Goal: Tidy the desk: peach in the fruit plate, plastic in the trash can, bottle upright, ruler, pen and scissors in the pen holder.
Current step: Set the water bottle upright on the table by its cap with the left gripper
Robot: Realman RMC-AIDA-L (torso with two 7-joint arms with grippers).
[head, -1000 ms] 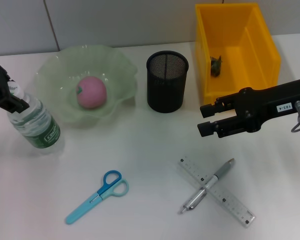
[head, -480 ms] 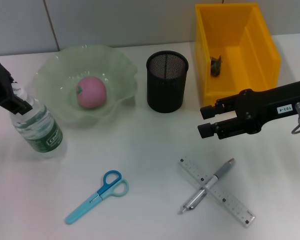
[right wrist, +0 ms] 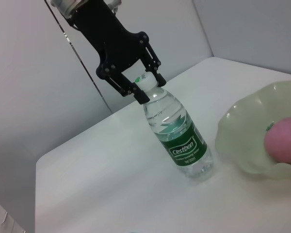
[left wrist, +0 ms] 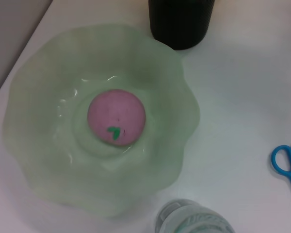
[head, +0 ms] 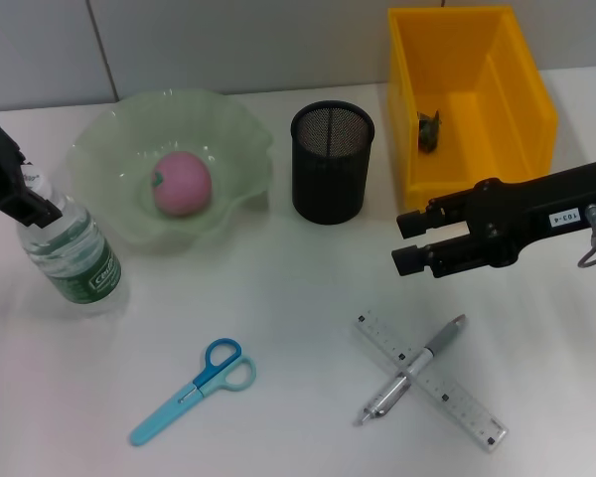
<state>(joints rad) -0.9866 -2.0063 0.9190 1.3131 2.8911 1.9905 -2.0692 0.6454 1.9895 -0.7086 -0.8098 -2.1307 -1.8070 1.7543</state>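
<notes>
At far left the left tool (right wrist: 141,86) is clamped on the cap of one bottle (head: 74,253), which stands upright on the desk (head: 278,298). One peach (head: 183,184) sits in the fruit plate (head: 109,149). One scissors (head: 189,392), one pen holder (head: 332,161), one ruler (head: 467,405) crossed by one pen (head: 413,369), one trash can (head: 467,94). The right tool (head: 407,241) hovers, fingers apart.

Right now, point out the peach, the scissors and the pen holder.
peach (head: 183,184): head view, middle of the pink fruit in the bowl.
scissors (head: 193,392): head view, pivot between handles and blade cover.
pen holder (head: 331,175): head view, front of the black mesh wall.
</notes>
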